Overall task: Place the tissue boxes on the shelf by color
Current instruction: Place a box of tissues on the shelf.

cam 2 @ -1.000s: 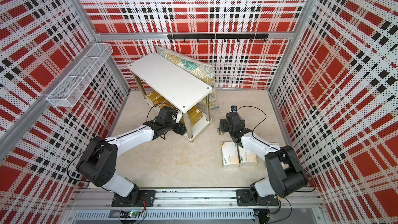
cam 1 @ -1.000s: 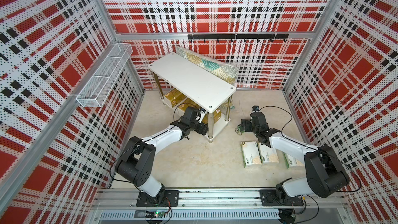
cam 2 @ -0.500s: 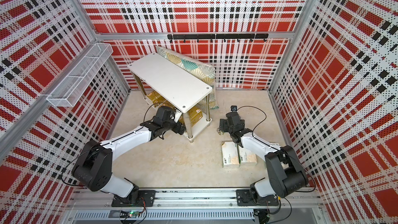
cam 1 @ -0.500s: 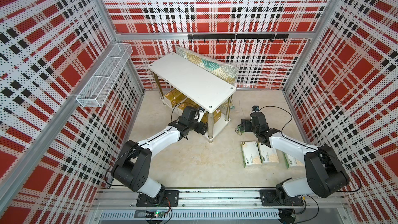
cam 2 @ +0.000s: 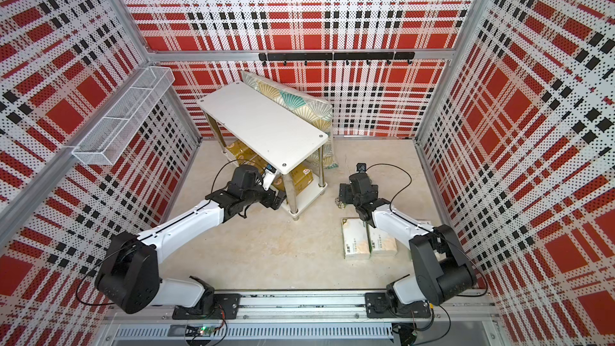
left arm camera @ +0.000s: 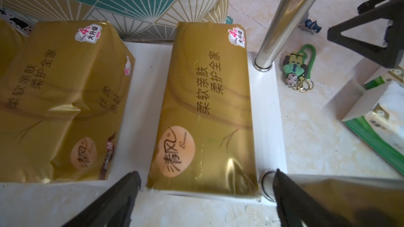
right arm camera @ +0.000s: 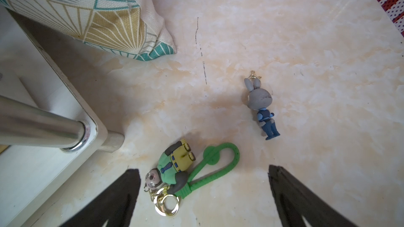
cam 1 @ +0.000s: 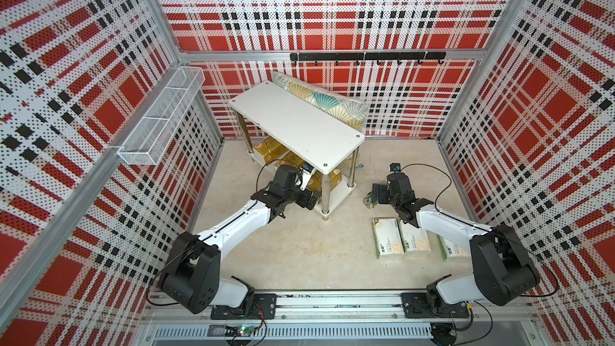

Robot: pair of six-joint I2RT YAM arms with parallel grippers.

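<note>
The shelf (cam 1: 293, 124) (cam 2: 263, 124) stands at the back with its white top board bare. On its lower board (left arm camera: 144, 97) lie gold tissue boxes: one (left arm camera: 205, 110) by the corner leg, one (left arm camera: 63, 97) beside it, and a sliver of a third (left arm camera: 6, 46). My left gripper (left arm camera: 206, 172) (cam 1: 309, 198) is open, its tips flanking the near end of the corner gold pack without touching it. White tissue boxes (cam 1: 387, 237) (cam 1: 414, 236) lie on the floor at the right, a third (cam 1: 452, 249) partly under my right arm. My right gripper (right arm camera: 203, 169) (cam 1: 374, 193) hangs open above the floor.
A fan-patterned cushion (cam 1: 319, 101) leans behind the shelf. A green bear keychain (right arm camera: 175, 169) lies between my right fingers, a grey rabbit figure (right arm camera: 261, 103) beyond it. A chrome shelf leg (left arm camera: 290, 18) stands beside the corner pack. A wire basket (cam 1: 163, 114) hangs on the left wall.
The left arm's elbow and shoulder have swung slightly; its gripper stays at the lower tier. The right arm has not moved.
</note>
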